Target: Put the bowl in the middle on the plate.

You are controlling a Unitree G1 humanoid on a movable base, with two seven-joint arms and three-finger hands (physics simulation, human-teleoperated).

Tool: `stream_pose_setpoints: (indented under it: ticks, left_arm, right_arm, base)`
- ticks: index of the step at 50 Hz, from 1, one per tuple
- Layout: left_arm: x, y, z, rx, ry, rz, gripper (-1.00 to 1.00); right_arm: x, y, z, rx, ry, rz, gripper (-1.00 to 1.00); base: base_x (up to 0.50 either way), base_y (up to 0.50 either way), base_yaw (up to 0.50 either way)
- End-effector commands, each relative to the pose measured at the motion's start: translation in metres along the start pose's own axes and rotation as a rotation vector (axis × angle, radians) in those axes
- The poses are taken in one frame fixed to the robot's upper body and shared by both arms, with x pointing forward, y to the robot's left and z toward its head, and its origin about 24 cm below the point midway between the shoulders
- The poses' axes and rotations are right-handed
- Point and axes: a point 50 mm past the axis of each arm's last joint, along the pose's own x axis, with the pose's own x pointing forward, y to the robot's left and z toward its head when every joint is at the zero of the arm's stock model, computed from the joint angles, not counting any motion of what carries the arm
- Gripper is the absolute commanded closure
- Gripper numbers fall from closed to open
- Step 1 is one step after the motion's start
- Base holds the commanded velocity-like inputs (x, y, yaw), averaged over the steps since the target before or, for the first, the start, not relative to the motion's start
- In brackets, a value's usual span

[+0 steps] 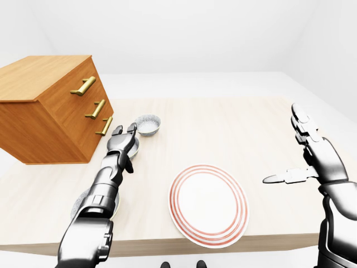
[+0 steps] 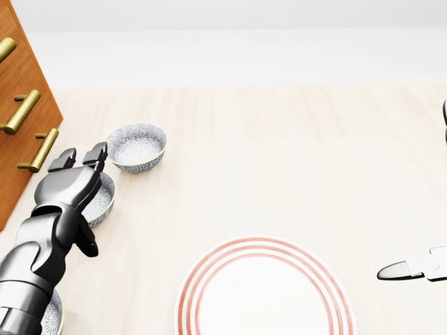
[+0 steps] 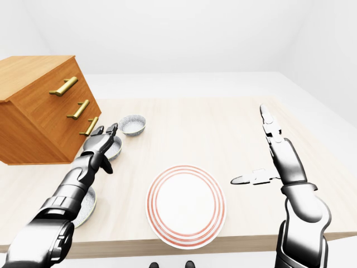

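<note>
White walls frame a table (image 2: 293, 153) bearing three bowls and a plate (image 2: 265, 293). Left hand (image 2: 70, 185) hovers unclenched over the middle bowl (image 2: 103, 199); right hand (image 3: 279, 153) hangs spread, empty.

arms: glossy dark grey and silver metal, rounded segmented shells, black joints | left hand (image 2: 73, 183): grey block palm, short black-tipped fingers (image 2: 97, 154) | right hand (image 3: 278, 153): slim silver segmented fingers (image 3: 266, 119), dark seams, tapered thumb | feet: two black toe caps at bottom edge of eye views
</note>
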Motion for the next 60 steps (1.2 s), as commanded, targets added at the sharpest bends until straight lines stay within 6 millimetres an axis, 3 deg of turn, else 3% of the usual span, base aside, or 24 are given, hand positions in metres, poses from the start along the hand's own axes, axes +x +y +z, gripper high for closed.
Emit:
stream_pose_setpoints:
  ticks: [1,39,60]
  left_arm:
    - [0.001,0.000,0.000,0.008,0.008,-0.003,-1.00]
    - [0.007,0.003,-0.005,0.089,0.040,-0.011,-1.00]
    - [0.006,-0.011,-0.005,0.100,0.041,-0.050,-1.00]
  right_arm:
    - [0.000,0.000,0.000,-0.001,-0.001,0.000,-1.00]
    - [-0.001,0.000,0.000,0.009,-0.005,-0.001,-1.00]
    - [0.000,-0.001,0.002,0.002,-0.013,-0.005,-1.00]
  base:
    - [0.00,0.00,0.00]
    - [0.00,0.00,0.00]
    - [0.00,0.00,0.00]
